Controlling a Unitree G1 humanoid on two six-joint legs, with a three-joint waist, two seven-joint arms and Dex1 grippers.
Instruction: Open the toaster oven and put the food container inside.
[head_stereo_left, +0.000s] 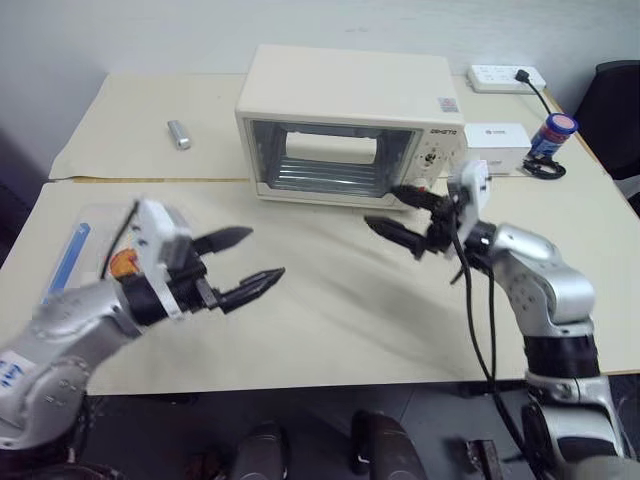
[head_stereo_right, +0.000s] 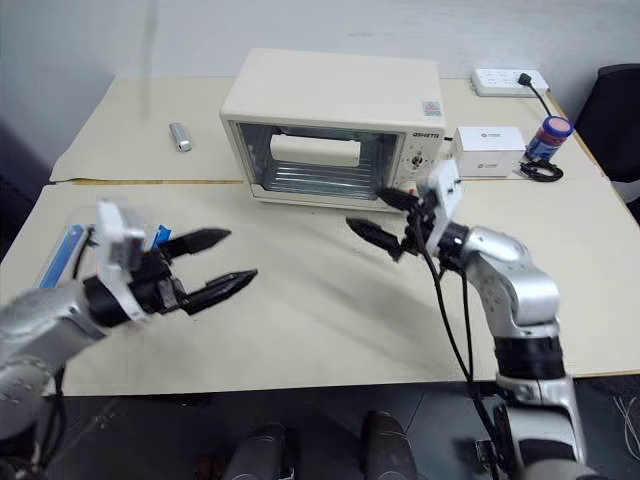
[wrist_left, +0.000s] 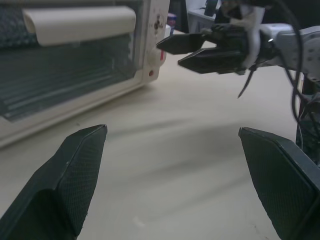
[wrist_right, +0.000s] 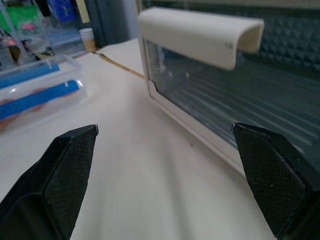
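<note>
The toaster oven (head_stereo_left: 345, 125) is seen standing on the counter (head_stereo_left: 330, 310) with its glass-fronted door shut and the cream handle (wrist_right: 200, 40) lying across the top of the glass. Its control panel is found at the oven's right end, and a small red mark is visible near the lower corner of that panel in the left wrist view. The right gripper (head_stereo_left: 405, 215) is held just in front of the oven's lower right corner, close to the control panel, with its two black fingers spread wide apart and nothing held between them. The left gripper (head_stereo_left: 245, 265) is held over the bare counter, well in front of the oven and towards its left end; its fingers are likewise spread wide and nothing is gripped. The food container (head_stereo_right: 75, 250), a clear box with blue clips and orange pieces inside, is set on the counter well to the left of the oven and in front of it, partly hidden behind the left arm. To the left of the oven a small silver cylinder (head_stereo_left: 179, 134) is laid on the counter. To the right of the oven a small white box (head_stereo_left: 497, 146) is placed, with a blue can (head_stereo_left: 552, 135) just beyond it and a white power strip (head_stereo_left: 507, 77) further back.
</note>
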